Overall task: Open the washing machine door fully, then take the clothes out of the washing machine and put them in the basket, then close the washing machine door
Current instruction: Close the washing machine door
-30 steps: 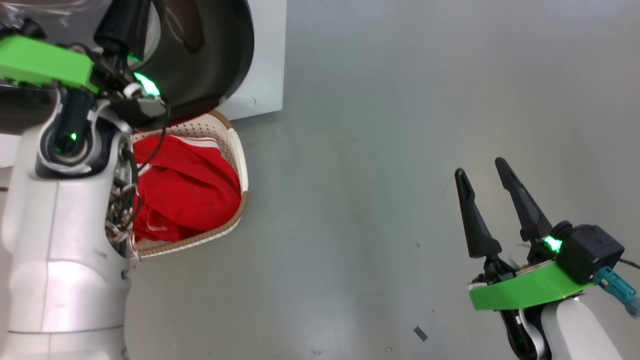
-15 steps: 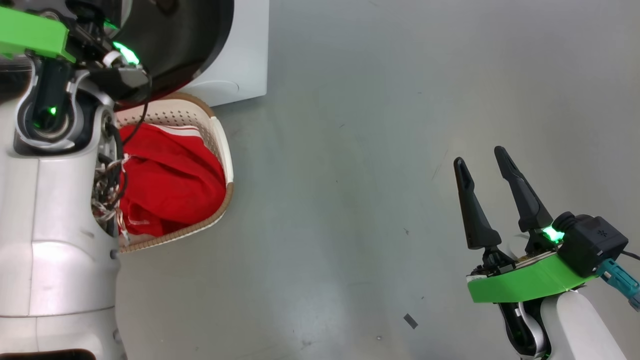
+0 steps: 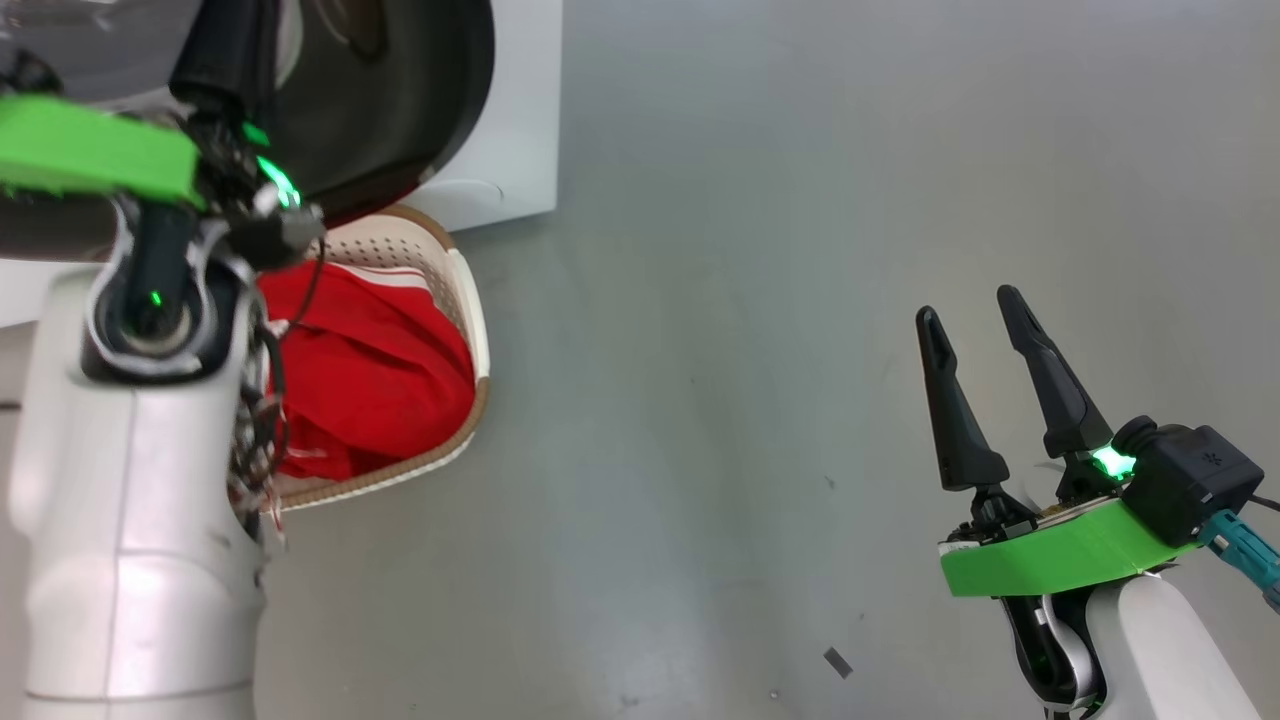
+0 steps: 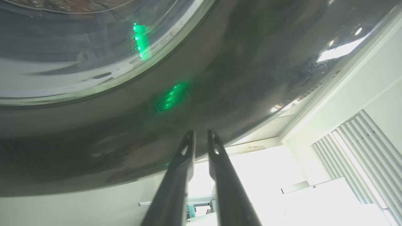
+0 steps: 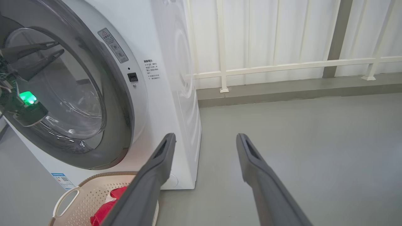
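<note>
The left gripper (image 4: pixel 201 135) sits at the far left with its tips right by the glossy black rim of the washing machine door (image 5: pixel 119 125). Its fingers are parted by only a slit and grasp nothing. In the right wrist view the door looks swung open, away from the front of the washing machine (image 5: pixel 147 103).

On the white surround above the door is a grey sticker (image 5: pixel 113 45) with a warning triangle. To its right are a few lines of small black print (image 5: pixel 152 69), and near the machine's bottom corner is a blue-bordered label (image 5: pixel 62 180) with a QR code. None of this print is large enough to read.

Below the door, the basket (image 3: pixel 468 300) stands on the grey floor (image 3: pixel 750 400) close against the machine's foot. The clothes (image 3: pixel 380 370), red with white stripes, are heaped inside it.

Well apart, at the lower right, the right gripper (image 3: pixel 965 305) hangs over bare floor, released, its fingers spread wide and empty.
</note>
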Controlling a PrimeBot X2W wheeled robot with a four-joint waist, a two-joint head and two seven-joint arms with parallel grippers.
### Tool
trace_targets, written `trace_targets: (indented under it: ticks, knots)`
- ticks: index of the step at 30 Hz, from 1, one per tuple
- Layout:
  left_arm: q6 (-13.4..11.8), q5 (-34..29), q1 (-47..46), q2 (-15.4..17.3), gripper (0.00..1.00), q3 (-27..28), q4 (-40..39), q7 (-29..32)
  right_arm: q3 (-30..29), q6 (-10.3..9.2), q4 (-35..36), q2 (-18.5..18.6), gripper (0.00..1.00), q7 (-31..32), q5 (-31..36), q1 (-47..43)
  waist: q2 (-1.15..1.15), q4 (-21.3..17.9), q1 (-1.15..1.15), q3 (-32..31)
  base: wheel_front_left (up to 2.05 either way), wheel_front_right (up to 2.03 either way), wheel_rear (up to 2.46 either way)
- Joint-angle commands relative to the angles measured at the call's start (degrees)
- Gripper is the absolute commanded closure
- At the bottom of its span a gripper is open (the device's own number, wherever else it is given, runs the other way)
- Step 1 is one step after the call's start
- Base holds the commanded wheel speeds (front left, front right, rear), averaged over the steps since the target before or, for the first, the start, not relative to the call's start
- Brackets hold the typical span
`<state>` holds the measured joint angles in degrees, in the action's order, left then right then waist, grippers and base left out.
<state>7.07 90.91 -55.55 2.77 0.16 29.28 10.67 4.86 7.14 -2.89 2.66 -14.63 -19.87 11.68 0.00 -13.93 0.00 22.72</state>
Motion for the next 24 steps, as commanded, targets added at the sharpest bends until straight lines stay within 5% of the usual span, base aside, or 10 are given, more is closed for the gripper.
trace_targets:
  ticks: [1,13,21,24]
  knots:
    - [0.4,-1.1,1.5,1.6,0.0,0.6,-2.3,-0.5,1.3,0.35,1.1,0.2,0.0,-0.4,0.0,0.3,0.0,1.2,0.0,-1.5,0.0,0.0,0.0]
    - [0.4,-12.1,21.1,5.0,0.0,-3.0,-17.9,-8.2,0.7,0.35,-0.2,0.2,0.0,-0.4,1.5,-1.6,0.0,7.0,0.0,-9.4,0.0,0.0,0.0]
    - [0.4,-28.4,32.9,10.3,0.0,-7.0,-23.2,-19.8,-0.4,0.35,-0.7,0.2,0.0,-0.4,3.8,-2.9,0.0,10.6,0.0,-13.4,0.0,0.0,0.0]
    - [-2.2,-38.2,34.9,12.1,0.0,-7.6,-23.9,-24.0,-1.3,0.35,-0.8,0.2,0.0,-0.4,4.4,-3.4,0.0,11.9,0.0,-14.2,0.0,0.0,0.0]
